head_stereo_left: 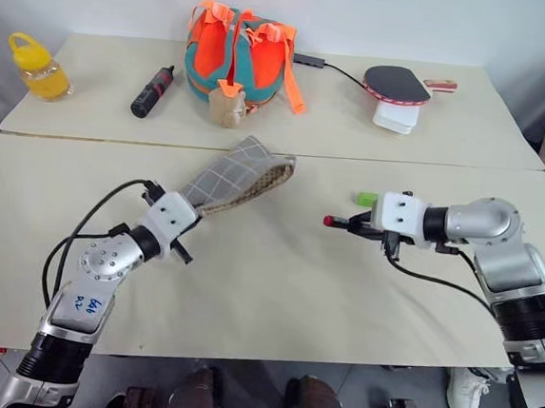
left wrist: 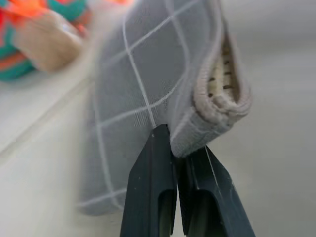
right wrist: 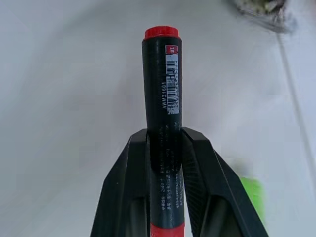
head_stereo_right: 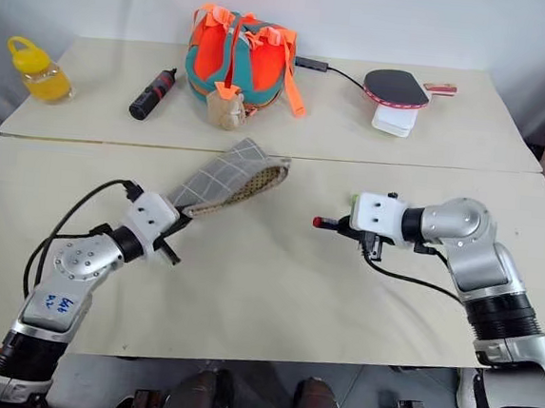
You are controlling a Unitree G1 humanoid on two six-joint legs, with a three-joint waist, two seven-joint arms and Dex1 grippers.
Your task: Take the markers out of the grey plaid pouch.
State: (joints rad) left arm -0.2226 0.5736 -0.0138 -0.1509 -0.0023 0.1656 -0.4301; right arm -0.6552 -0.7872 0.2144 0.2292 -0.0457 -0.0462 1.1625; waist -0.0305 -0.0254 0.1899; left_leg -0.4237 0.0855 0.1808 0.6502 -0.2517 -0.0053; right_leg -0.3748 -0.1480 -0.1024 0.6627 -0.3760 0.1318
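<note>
The left gripper (head_stereo_left: 199,200) is pinched tight on one end of the grey plaid pouch (head_stereo_left: 240,174). The pouch hangs out from it in the air above the counter (head_stereo_left: 274,290), with its open mouth along one side showing the tan lining. It looks soft and floppy, like cloth, and it bends a little under its own weight. It looks light. Holding it by a corner beside the mouth seems a good way, because the mouth then stays free for things to come out.

The right gripper (head_stereo_left: 355,225) is clamped around the middle of the black marker with the red end (right wrist: 162,79). The marker pokes out straight past the fingers, level over the counter, well apart from the pouch. It looks hard, smooth and round, so I think it could slip or roll if the hold is loose. Gripping it at the middle keeps it steady.

The bright green marker (head_stereo_left: 366,199) lies on the counter just beside the right gripper. It is small and light too, and I think it may roll if bumped.

I cannot tell if anything is left inside the pouch.
</note>
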